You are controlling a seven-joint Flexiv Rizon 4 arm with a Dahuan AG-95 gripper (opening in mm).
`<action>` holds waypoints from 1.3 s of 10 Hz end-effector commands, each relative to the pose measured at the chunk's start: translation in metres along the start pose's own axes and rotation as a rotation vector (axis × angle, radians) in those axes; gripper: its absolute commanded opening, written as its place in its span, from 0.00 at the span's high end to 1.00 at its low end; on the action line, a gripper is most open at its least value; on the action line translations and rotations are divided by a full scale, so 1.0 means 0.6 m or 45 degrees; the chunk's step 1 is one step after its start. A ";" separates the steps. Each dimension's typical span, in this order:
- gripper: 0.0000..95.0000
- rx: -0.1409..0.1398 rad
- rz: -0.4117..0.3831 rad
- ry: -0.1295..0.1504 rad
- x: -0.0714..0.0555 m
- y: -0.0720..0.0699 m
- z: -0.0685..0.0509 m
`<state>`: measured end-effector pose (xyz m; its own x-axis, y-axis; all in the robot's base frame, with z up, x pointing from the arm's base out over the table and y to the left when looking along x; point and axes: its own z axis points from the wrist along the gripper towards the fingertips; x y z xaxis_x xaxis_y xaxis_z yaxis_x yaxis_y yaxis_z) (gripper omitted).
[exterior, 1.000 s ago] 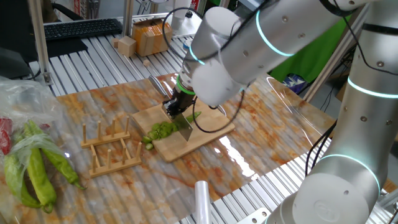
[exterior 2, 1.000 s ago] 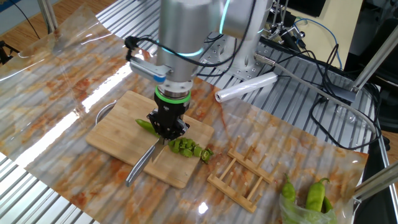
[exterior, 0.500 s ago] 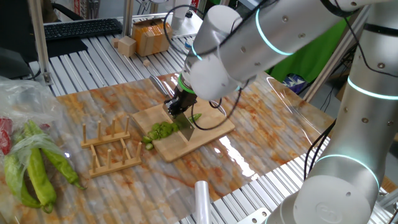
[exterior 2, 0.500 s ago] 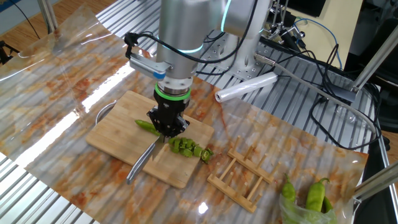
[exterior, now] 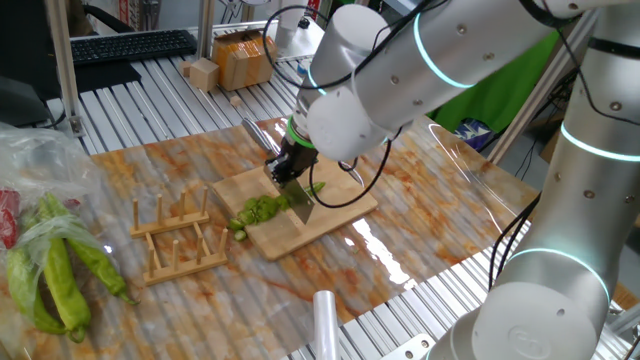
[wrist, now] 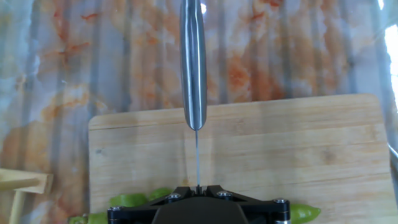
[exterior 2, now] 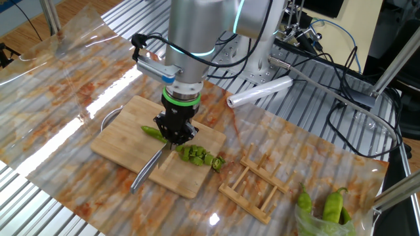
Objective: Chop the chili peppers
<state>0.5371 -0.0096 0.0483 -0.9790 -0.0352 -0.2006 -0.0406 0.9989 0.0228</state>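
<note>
My gripper [exterior 2: 176, 134] is shut on a steel knife [exterior 2: 147, 172] and holds it upright over the wooden cutting board [exterior 2: 118, 141]. The blade stands across the slim green chili. The uncut part of the chili [exterior 2: 152, 132] lies left of the blade, and a heap of cut chunks [exterior 2: 197, 155] lies right of it. In the one fixed view the gripper [exterior: 288, 172] stands above the chunks [exterior: 260, 208], with the blade [exterior: 300, 205] down on the board [exterior: 340, 215]. In the hand view the knife handle [wrist: 193, 62] points away from the gripper [wrist: 198, 186], and chili ends [wrist: 127, 200] show on both sides.
A wooden rack [exterior 2: 252, 183] stands just beside the board, also in the one fixed view [exterior: 175, 235]. A bag of large green peppers [exterior: 55, 275] lies at the table edge. A plastic roll [exterior 2: 259, 92] lies near the arm's base. Cables run behind it.
The gripper and the knife have shifted slightly along the chili toward its uncut end. The chunks and the board have not moved.
</note>
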 end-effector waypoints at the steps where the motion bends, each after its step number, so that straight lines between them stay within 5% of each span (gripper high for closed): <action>1: 1.00 0.008 0.001 -0.032 0.002 -0.004 0.028; 2: 1.00 0.005 0.002 -0.039 0.005 -0.005 0.037; 3: 1.00 -0.011 0.007 0.003 0.004 -0.003 0.030; 4: 1.00 -0.009 0.012 -0.019 0.000 0.000 0.022; 6: 1.00 0.012 0.004 0.022 -0.001 0.002 0.011; 13: 1.00 0.011 0.010 0.066 -0.008 0.003 -0.026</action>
<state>0.5403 -0.0083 0.0634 -0.9889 -0.0285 -0.1458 -0.0317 0.9993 0.0200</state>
